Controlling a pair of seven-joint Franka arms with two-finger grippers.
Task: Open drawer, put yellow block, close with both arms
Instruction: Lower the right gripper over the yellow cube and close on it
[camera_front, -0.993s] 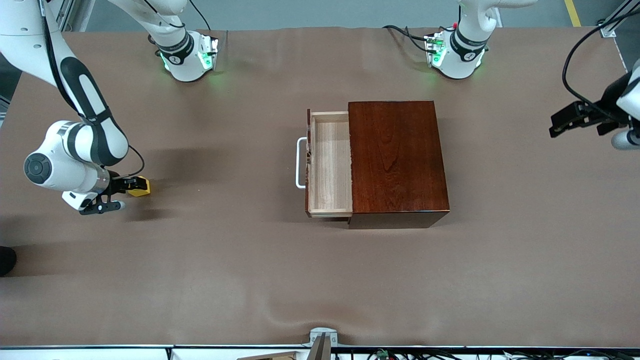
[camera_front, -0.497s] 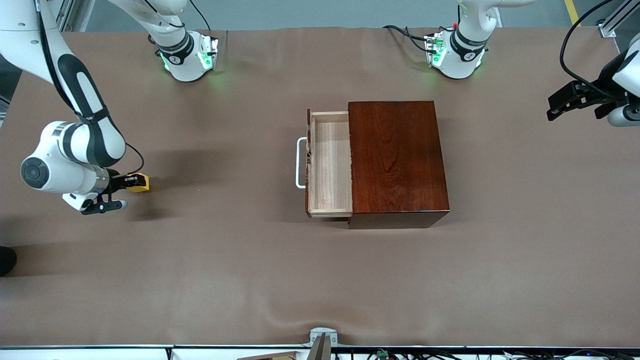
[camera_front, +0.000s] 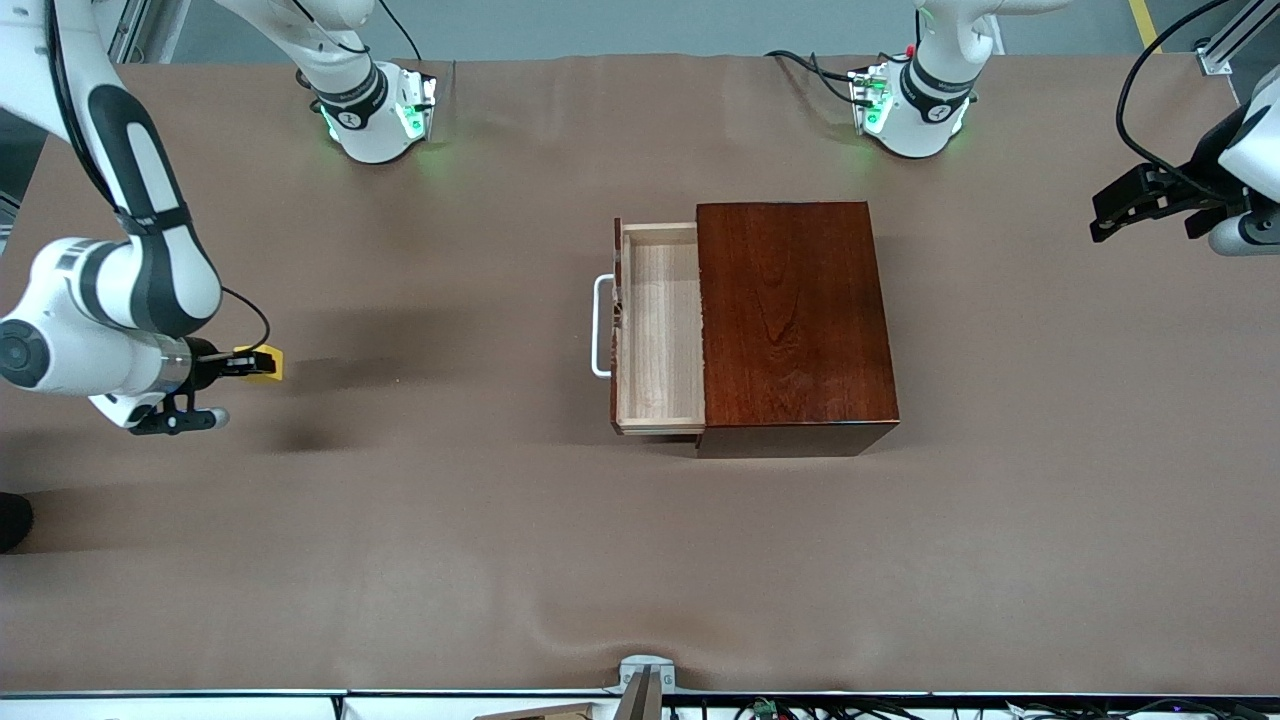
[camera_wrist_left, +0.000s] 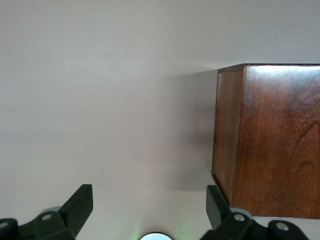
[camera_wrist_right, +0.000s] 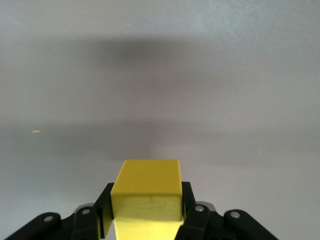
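The right claw (camera_front: 262, 362) pinches the yellow block (camera_front: 268, 363) above the desk (camera_front: 450, 520), at nine o'clock from the half-open drawer (camera_front: 660, 330). The left claw (camera_front: 1105, 228) hangs spread wide and empty, at three o'clock of the box (camera_front: 795, 320).

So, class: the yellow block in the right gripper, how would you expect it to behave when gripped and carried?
The yellow block looks rigid, since its edges stay crisp while the right gripper is shut on it. It is probably light, being small. Its flat faces suggest it will not roll once set in the open drawer.
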